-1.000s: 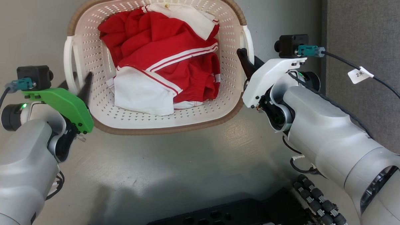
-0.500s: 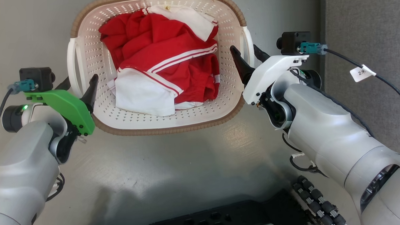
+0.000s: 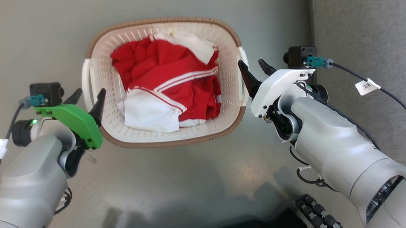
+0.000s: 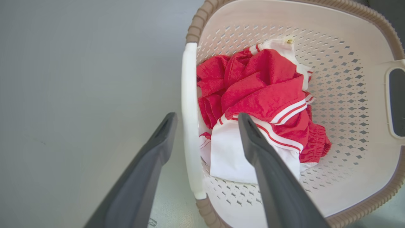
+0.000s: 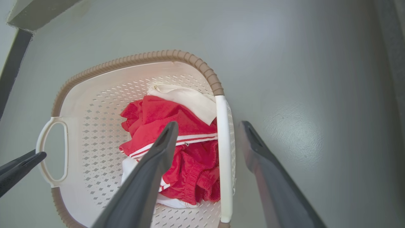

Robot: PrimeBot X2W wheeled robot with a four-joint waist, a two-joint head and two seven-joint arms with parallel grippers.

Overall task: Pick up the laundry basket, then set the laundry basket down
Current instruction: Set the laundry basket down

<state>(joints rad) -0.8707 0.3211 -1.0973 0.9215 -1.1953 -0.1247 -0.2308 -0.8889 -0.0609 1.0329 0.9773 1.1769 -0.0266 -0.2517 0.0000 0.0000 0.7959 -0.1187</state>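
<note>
The laundry basket stands on the grey floor, cream and perforated with a brown rim, holding red and white clothes. My left gripper is open, its two dark fingers to either side of the white left handle with a gap on each side. My right gripper is open too and straddles the right handle the same way, not touching it. The left wrist view has the left gripper over the basket wall. The right wrist view has the right gripper over the basket.
A darker grey textured surface runs along the right side. My base with its black rollers lies at the bottom right. A dark strip crosses the far corner beyond the basket. Bare grey floor surrounds the basket.
Both grippers have spread their fingers wider around the handles. The head camera has pulled back, so the basket looks smaller and sits lower in the picture.
</note>
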